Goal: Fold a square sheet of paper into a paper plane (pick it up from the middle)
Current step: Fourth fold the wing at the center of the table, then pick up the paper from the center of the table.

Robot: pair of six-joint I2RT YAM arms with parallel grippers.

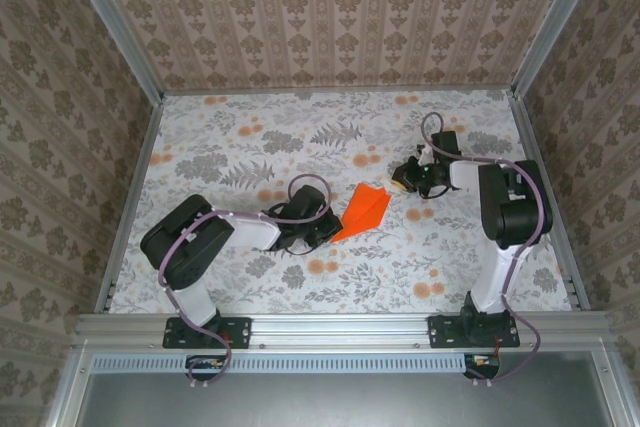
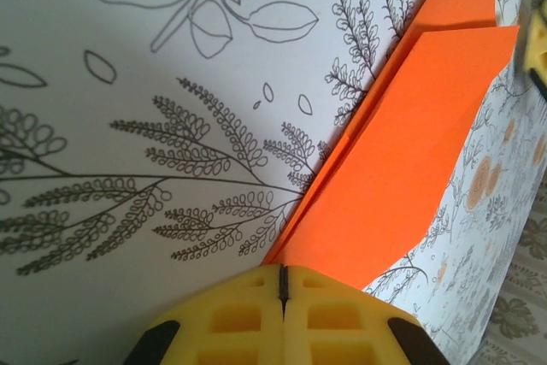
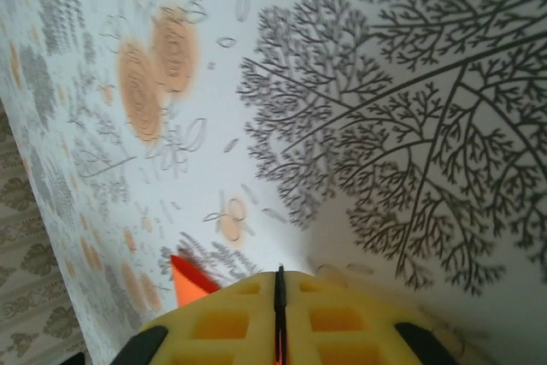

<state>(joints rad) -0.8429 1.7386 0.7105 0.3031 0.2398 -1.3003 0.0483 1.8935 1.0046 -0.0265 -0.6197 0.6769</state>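
Paper as thin as this sets the terms: the paper plane (image 1: 364,211), a bright orange folded dart, lies flat on the flower-printed counter (image 1: 250,147) between the two arms. It looks feather-light, limp across its layers and easy to crumple or tear, and I judge it would sooner slide on the smooth surface than lift if nudged from the side. The safest hold is probably along the stiffer centre fold near the middle, pinched lightly so the wings are not crushed. At the narrow nose end sits the left hand (image 1: 330,231); in the left wrist view its yellow fingertips (image 2: 248,318) are pressed together and the orange point runs in under them, but whether the nose is nipped between them or merely lies beneath is hidden. Just beside the wide tail end is the right hand (image 1: 405,179); in its own view the pads (image 3: 222,322) meet but for a hairline seam, with a sliver of orange low in that seam and a small corner of the paper plane (image 3: 192,284) poking out to the left, and I cannot tell whether it is gripped or only seen behind. From above the crease layout is too small to read, and both wrist views cut the plane off at their edges
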